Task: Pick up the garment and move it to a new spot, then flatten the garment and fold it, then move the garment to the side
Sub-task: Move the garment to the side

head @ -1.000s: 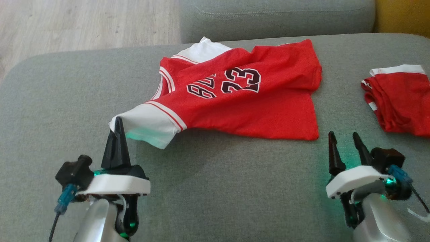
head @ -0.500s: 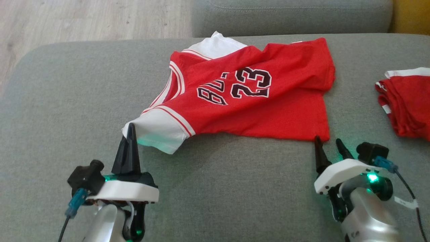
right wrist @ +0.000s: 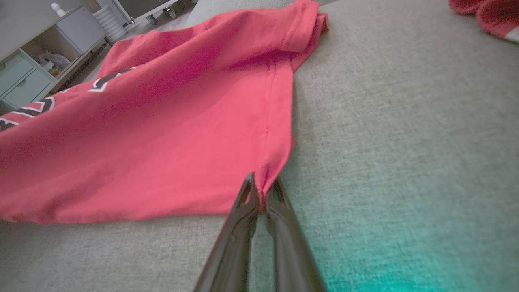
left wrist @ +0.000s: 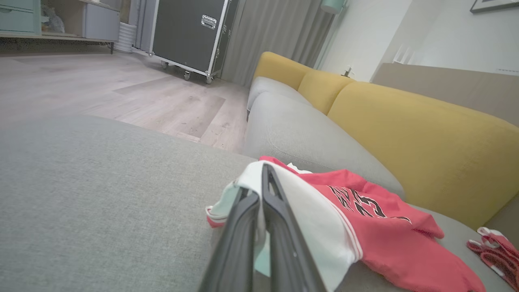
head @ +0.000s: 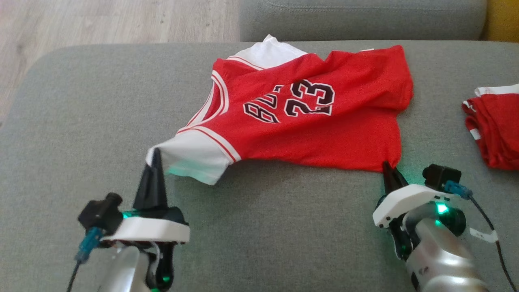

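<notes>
**Both grippers pinched on the jersey on the grey sofa seat**

Nearest the head camera, the left gripper [head: 155,153] is closed tight on the edge of one white sleeve of the red and white basketball jersey with a black "23" [head: 308,121]. It holds that sleeve a little above the grey fabric sofa seat [head: 263,227]. The right gripper [head: 388,165] is closed on the near right corner of the red hem. Beyond them the jersey lies spread and creased across the middle of the seat, with its far right corner doubled over. Well apart to the right lies a bunched second red garment with white trim [head: 492,129].

The right wrist view adds detail of the grip: the hem corner is drawn into a small peak between the two dark fingers, and the side seam runs away from it. Far behind stands a pale green drawer unit [right wrist: 20,77]. Its open compartment holds pale things too blurred to name.

The left wrist view shows white cloth draped around that gripper's fingertips. Farther off are mustard-yellow back cushions [left wrist: 405,134] and a black wheeled case with metal edges [left wrist: 186,32] on the pale wooden floor [left wrist: 121,89].
</notes>
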Robot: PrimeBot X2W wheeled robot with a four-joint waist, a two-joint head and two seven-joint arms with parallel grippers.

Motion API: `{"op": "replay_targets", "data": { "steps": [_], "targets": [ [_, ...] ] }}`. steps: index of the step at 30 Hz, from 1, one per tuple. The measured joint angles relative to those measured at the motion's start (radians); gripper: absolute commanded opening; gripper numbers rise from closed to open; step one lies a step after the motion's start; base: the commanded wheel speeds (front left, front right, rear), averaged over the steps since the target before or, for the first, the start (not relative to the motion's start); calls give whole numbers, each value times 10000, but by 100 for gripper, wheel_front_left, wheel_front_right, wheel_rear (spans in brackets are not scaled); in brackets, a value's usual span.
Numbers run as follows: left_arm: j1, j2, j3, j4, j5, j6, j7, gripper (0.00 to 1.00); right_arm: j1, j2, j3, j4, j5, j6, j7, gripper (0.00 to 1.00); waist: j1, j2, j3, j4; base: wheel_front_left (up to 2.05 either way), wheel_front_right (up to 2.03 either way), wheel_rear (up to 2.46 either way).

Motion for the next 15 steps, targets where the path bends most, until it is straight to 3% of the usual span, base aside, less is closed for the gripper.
{"op": "replay_targets", "data": {
  "steps": [6, 11, 15],
  "targets": [
    [12, -6, 606, -328, -4, 19, -2, 0, 21, 8, -82, -1200, -58, 0, 0, 0, 0, 0, -243, -156, 0, 0, 0],
    [45, -27, 1321, -999, 104, -42, -2, 0, 127, 6, -153, -4433, -610, 0, -2, 0, 1, 0, -529, -531, 0, 0, 0],
    [-292, 4, 1509, -1593, 115, -165, -2, 0, 98, -12, -368, -6172, -1133, 0, -6, 0, 0, 0, -784, -731, 0, 0, 0]
  ]
}}
